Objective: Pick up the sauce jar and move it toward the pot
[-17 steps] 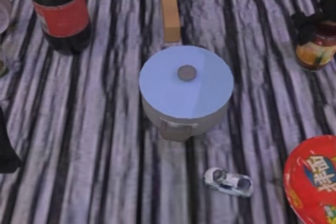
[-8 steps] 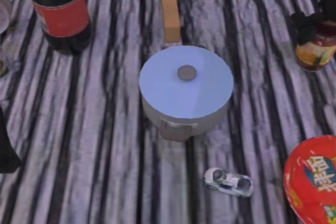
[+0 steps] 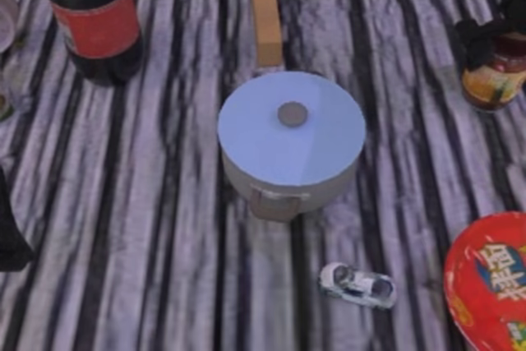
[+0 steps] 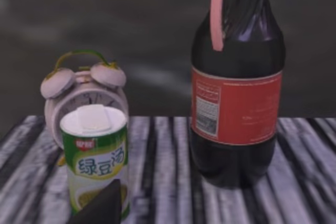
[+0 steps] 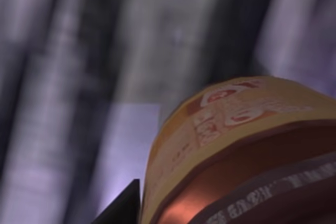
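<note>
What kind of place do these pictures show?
Probably a rendered tabletop test scene, not a real kitchen: a striped table holds unrelated items, such as the pot, a toy car and an alarm clock.

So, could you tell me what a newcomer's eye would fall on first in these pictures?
Probably the pot, with its pale blue lid, standing at the table's centre as the largest item. Next, the tall dark bottle at the far left corner, and the sauce jar at the far right edge, with the right end effector at its lid.
</note>
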Robot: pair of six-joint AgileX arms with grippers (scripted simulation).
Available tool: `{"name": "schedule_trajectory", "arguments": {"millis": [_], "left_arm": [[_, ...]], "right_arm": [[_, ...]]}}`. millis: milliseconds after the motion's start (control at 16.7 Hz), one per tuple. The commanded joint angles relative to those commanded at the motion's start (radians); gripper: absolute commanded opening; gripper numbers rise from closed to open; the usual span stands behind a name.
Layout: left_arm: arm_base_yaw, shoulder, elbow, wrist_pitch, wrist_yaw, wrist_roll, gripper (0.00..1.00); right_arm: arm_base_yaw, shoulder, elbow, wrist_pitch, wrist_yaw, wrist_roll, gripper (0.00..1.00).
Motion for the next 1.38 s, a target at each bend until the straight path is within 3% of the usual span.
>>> {"name": "schedule_trajectory", "arguments": {"millis": [660,1080,1380], "left_arm": [[0.000,0.000,0.000,0.000,0.000,0.000,1.00],[0.000,0.000,0.000,0.000,0.000,0.000,1.00],[0.000,0.000,0.000,0.000,0.000,0.000,1.00]], "right_arm": [[0.015,-0.486,-0.464,-0.020,-0.005,0.001,0.00],[0.012,-0.520,-0.497,-0.022,-0.005,0.005,0.00],[0.102,-0.530,-0.573,0.043,0.030,0.171,0.00]]}}
